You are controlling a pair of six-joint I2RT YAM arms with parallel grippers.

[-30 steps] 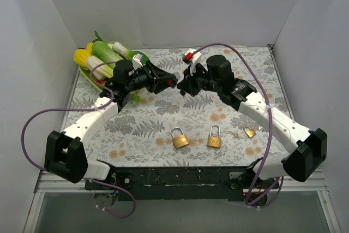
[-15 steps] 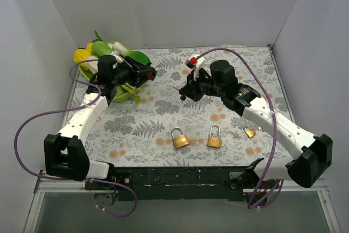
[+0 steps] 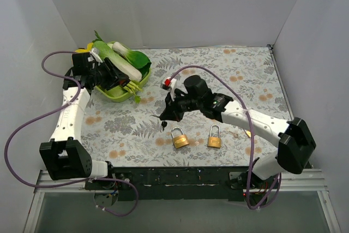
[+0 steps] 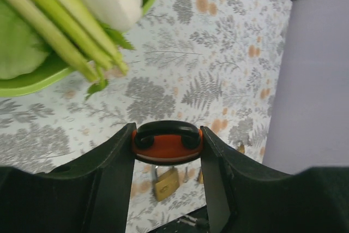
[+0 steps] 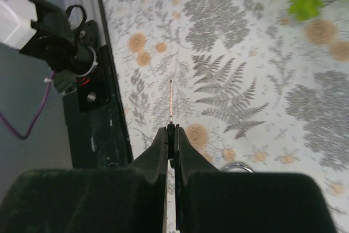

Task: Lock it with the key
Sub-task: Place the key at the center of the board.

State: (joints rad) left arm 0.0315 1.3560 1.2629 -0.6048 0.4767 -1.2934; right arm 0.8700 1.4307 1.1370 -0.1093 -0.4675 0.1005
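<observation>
Key (image 5: pixel 171 102), probably edge-on, tight in right gripper (image 5: pixel 171 131); left gripper (image 4: pixel 167 130) shut on a red-and-black thing.

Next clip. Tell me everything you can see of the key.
The key is a thin, pale, metal-looking blade, seen edge-on in the right wrist view. It sticks straight out past the tips of the right gripper, which is shut on it. Its head is hidden between the fingers. It is held over the floral table, near the left padlock and apart from it. Its tip does not touch the table.
</observation>
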